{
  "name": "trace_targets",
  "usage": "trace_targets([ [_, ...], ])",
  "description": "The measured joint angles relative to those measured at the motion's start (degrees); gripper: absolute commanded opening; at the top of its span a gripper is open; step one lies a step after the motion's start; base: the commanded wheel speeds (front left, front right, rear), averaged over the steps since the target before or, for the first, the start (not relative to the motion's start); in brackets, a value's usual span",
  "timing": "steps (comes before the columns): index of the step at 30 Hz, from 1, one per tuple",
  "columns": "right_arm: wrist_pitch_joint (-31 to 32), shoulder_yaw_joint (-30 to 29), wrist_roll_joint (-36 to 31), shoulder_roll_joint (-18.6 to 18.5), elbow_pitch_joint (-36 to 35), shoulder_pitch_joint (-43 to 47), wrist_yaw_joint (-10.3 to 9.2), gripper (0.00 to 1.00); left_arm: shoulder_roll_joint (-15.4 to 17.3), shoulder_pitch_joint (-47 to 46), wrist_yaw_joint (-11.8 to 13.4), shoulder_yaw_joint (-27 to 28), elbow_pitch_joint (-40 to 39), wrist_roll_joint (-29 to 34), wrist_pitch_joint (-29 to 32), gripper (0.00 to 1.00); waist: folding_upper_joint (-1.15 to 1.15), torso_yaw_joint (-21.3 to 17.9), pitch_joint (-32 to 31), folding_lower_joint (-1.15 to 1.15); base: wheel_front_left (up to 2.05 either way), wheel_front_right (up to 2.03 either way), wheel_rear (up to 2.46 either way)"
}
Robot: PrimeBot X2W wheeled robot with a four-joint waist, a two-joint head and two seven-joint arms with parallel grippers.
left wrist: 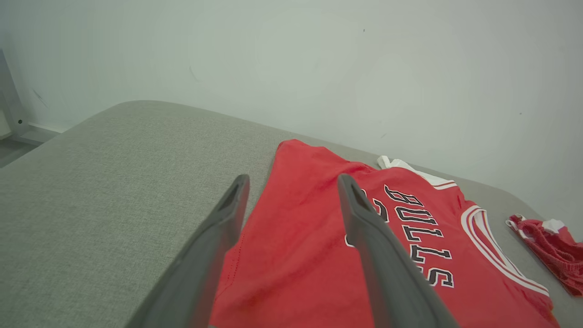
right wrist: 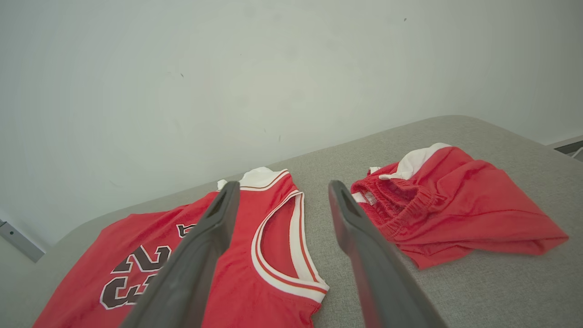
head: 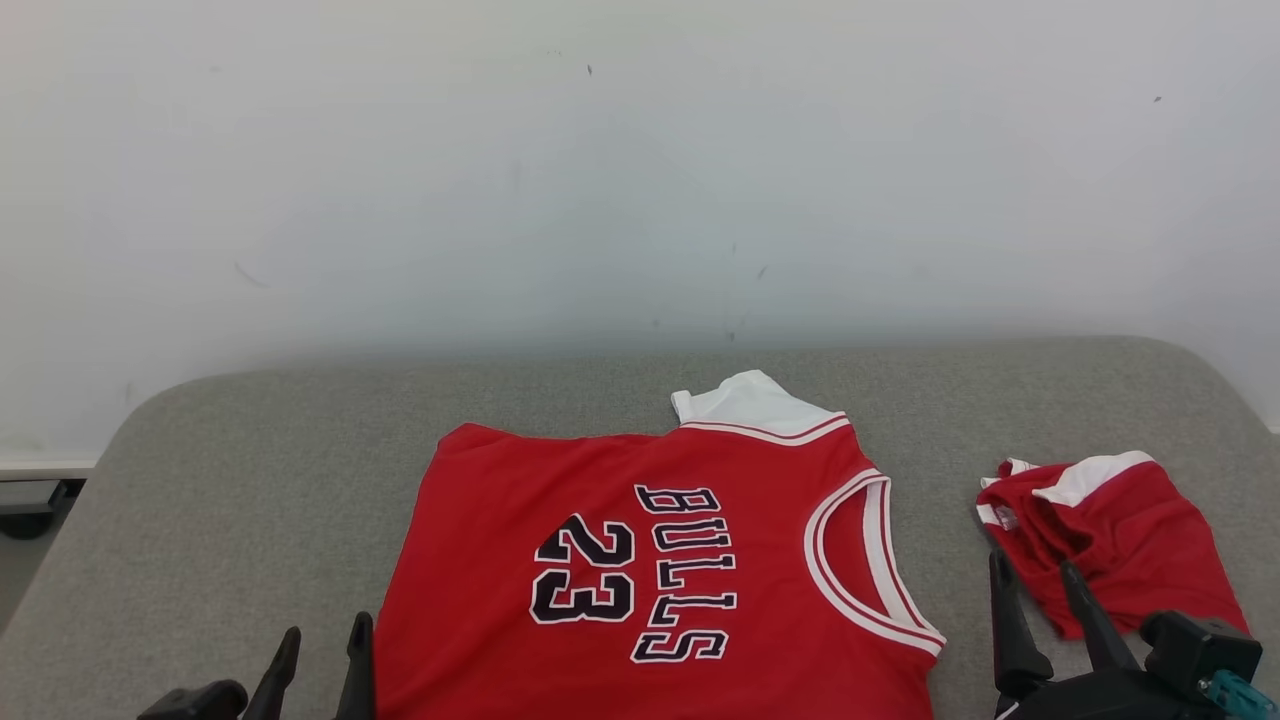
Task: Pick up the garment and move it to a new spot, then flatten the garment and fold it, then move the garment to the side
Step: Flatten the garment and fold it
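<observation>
We find the jersey (head: 650, 560) lying print-up in the middle of the grey pad (head: 250, 480), turned sideways, hem toward the left and neck opening toward the right. It is spread nearly flat. Only a white flap at its far edge breaks the outline, and its near part runs off the bottom of the head view. We see no fold in it, so we judge the pick-up, the placing and most of the flattening done, with the folding and the move to the side yet to come. The left gripper (head: 327, 625) hangs at the hem edge, fingers apart and empty. The right gripper (head: 1033, 562), also spread and empty, stands in the gap between the jersey and a bunched pair of red shorts (head: 1120, 540), close to the shorts.
</observation>
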Motion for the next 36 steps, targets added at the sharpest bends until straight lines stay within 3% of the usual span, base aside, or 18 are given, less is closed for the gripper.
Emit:
trace_targets([
  [25, 0.1, 0.2, -3.0, -0.1, -0.3, 0.1, 0.0, 1.0, 0.1, 1.3, 0.7, 0.6, -2.7, 1.4, 5.8, 1.0, 0.01, 0.3, 1.6, 0.0, 0.0, 0.0, 0.0],
  [36, 15.3, 6.4, -5.3, -3.3, 0.6, 4.3, 0.0, 1.0, 0.7, 2.5, 0.8, -0.7, -0.3, 4.6, 17.8, 1.0, 0.01, 1.0, 2.2, 0.0, 0.0, 0.0, 0.0],
])
